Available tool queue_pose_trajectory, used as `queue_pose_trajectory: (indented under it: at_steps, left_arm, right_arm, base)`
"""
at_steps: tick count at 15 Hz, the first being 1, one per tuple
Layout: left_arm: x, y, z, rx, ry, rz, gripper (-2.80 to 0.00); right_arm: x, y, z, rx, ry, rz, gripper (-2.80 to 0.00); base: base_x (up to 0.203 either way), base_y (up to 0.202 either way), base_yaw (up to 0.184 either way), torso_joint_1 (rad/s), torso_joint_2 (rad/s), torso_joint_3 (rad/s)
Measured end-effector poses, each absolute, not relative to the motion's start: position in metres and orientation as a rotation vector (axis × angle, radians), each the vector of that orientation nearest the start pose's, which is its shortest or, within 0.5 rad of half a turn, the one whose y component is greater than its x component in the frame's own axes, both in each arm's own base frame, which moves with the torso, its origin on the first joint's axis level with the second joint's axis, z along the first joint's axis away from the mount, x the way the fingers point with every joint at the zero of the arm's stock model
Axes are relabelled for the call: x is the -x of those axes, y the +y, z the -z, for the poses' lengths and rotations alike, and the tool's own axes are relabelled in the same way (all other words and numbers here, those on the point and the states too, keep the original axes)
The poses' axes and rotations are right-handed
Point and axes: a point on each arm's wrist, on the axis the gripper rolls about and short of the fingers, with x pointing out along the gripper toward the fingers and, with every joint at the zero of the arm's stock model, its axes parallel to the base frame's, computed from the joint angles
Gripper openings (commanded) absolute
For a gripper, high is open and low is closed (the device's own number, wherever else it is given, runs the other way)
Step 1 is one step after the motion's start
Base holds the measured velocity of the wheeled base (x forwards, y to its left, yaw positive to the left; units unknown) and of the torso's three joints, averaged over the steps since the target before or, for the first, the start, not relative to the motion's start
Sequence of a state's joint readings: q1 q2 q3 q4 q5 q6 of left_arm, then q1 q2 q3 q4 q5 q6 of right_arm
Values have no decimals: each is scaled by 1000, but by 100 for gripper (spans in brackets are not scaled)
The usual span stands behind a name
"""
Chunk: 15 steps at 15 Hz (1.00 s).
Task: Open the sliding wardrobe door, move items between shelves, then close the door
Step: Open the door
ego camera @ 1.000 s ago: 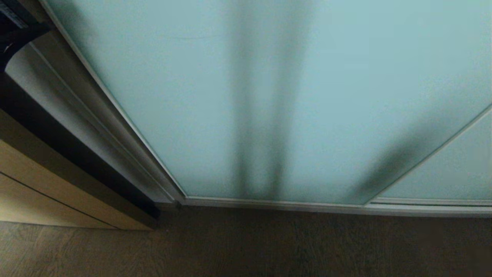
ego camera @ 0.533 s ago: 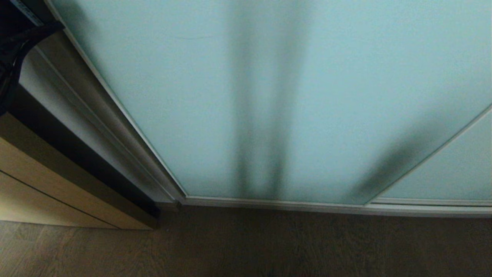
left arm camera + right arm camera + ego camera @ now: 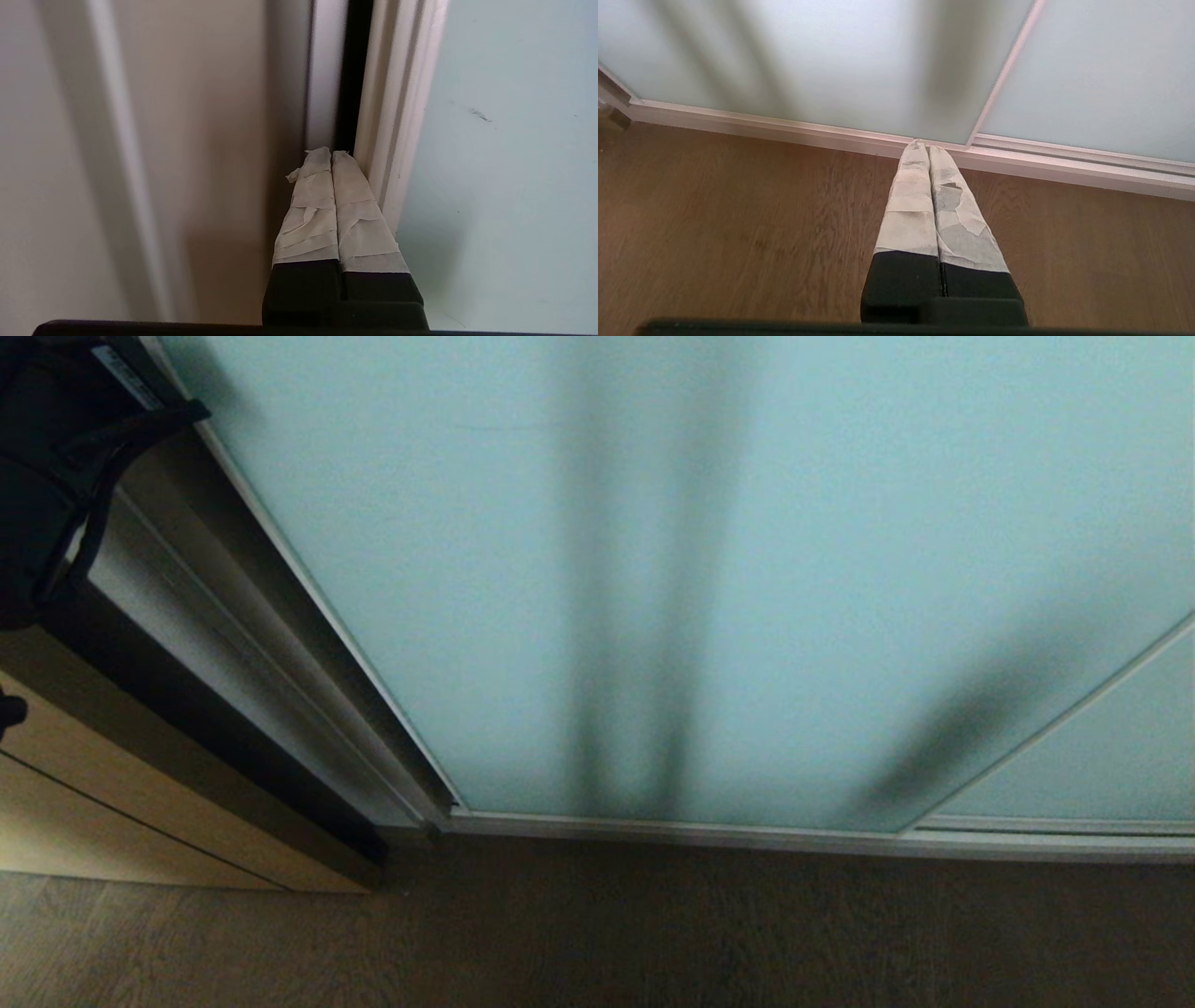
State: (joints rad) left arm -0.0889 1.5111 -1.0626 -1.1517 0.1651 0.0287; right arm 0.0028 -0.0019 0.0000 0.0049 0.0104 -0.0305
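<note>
The sliding wardrobe door (image 3: 747, 569) is a frosted pale blue-green pane in a thin silver frame and fills most of the head view. My left arm (image 3: 56, 476) reaches in at the upper left, by the door's left edge. In the left wrist view my left gripper (image 3: 331, 152) is shut and empty. Its taped tips sit at the narrow dark gap (image 3: 355, 70) between the wardrobe's side and the door's silver frame (image 3: 397, 116), with one finger against that frame. My right gripper (image 3: 923, 143) hangs shut and empty over the floor, outside the head view. The shelves are hidden behind the glass.
A tan wooden panel (image 3: 93, 784) stands left of the wardrobe. The silver floor track (image 3: 840, 840) runs along the door's foot, above brown wood flooring (image 3: 653, 933). A second frosted panel (image 3: 1102, 756) overlaps at the right. Dark blurred shapes show on the glass.
My left arm has come further into the head view from the upper left. The door's left edge has shifted slightly to the right, widening the gap beside it.
</note>
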Motion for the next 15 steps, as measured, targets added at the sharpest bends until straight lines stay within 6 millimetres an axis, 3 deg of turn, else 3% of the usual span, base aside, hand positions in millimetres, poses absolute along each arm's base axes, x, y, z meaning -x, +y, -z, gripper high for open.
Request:
queue_pose_trajectory:
  at_steps: [7, 15]
  left_arm:
    - [-255, -51, -353, 92, -673, 23, -280]
    - [-275, -99, -330, 146, -644, 132, -280]
  right_arm:
    - [23, 0, -75, 31, 3, -13, -280]
    - [23, 0, -75, 30, 3, -13, -280]
  base:
    - [0, 0, 0, 0, 0, 0]
    - [0, 0, 0, 0, 0, 0]
